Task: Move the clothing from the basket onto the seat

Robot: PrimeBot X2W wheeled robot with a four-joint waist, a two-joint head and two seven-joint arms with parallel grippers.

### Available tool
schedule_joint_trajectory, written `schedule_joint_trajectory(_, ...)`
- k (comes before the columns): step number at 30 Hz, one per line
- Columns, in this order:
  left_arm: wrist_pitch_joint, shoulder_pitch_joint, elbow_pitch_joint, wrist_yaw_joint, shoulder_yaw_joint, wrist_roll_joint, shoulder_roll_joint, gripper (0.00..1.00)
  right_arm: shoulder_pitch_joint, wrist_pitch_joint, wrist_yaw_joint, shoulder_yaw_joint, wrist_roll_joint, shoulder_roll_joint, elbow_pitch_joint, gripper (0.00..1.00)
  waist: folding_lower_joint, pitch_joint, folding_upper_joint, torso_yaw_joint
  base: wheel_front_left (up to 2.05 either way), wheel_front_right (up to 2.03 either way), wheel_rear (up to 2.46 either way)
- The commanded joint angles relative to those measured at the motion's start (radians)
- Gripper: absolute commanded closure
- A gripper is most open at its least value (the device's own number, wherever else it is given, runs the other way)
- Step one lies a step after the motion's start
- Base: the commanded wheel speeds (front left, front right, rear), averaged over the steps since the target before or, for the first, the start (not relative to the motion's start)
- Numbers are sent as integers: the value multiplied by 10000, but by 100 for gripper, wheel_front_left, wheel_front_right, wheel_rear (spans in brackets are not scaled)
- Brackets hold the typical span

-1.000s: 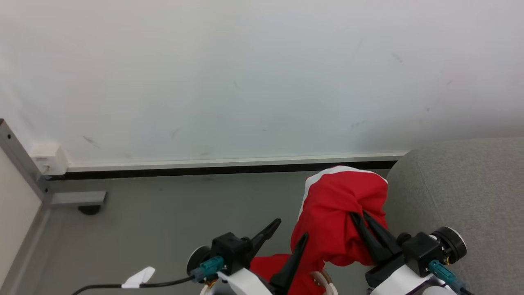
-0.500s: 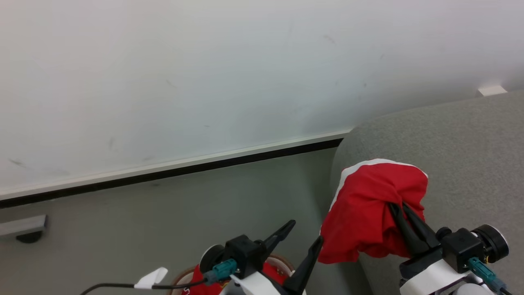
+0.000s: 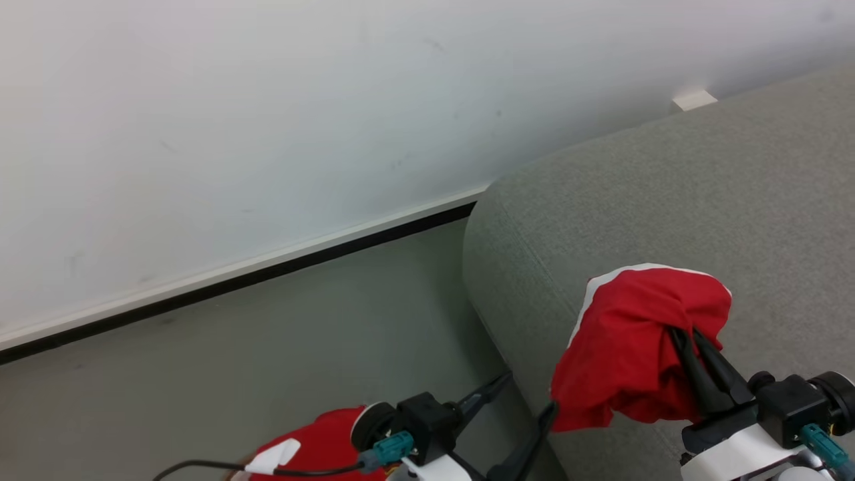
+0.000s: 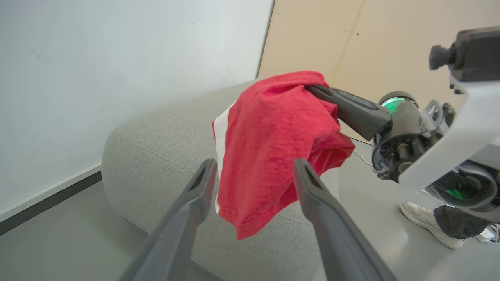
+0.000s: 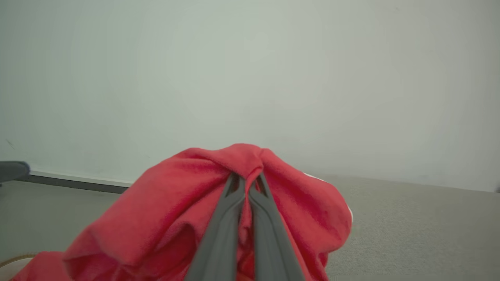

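Note:
My right gripper (image 3: 685,334) is shut on a bunched fold of the clothing (image 3: 628,347), a bright red garment with a white band. The garment hangs in the air over the near corner of the light grey seat (image 3: 668,200). In the right wrist view the closed fingers (image 5: 247,177) pinch the red cloth (image 5: 168,218) above the seat (image 5: 410,222). My left gripper (image 3: 531,391) is open and empty, low beside the seat's edge. Its wrist view shows the clothing (image 4: 269,148) hanging beyond its fingers. More red fabric (image 3: 320,441) lies below it. A sliver of the basket rim (image 5: 9,259) shows.
A white wall with a dark skirting strip (image 3: 267,270) runs behind the grey floor (image 3: 267,354). A beige panel (image 4: 351,35) stands beyond the seat. A person's shoe (image 4: 425,222) rests on the floor to the right of the seat.
The head view has swung right, bringing the seat further in. The right gripper has carried the clothing from beside the seat's edge to over its corner. The left gripper stays open.

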Motion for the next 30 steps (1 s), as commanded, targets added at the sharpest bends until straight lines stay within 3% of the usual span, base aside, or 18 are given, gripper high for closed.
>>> schedule_joint_trajectory(1,-45,-119,37,-30,-5,165,15,0,74,-29,-25,-106,54,-6,-31,100,0,137,-1,-142,0,0,0)
schedule_joint_trajectory(8,187,-593,-81,-80,-105,262,79,0,-221,-29,-25,-672,-51,24,-107,100,0,877,-1,60,0,0,0)
schedule_joint_trajectory(17,1001,-2391,-710,-339,8,821,402,0,-2758,-27,-25,-2484,-761,178,397,100,0,3805,-1,992,0,0,0)
schedule_joint_trajectory(24,1294,-3960,-1051,-589,119,1196,359,0,-5583,89,-25,-4011,-1357,-671,1931,100,0,6069,-1,1910,0,0,0)
schedule_joint_trajectory(30,1040,-4501,-997,-618,269,1278,205,0,-6967,111,-25,-5406,-2142,-1414,3696,100,0,6875,-1,2597,0,0,0)
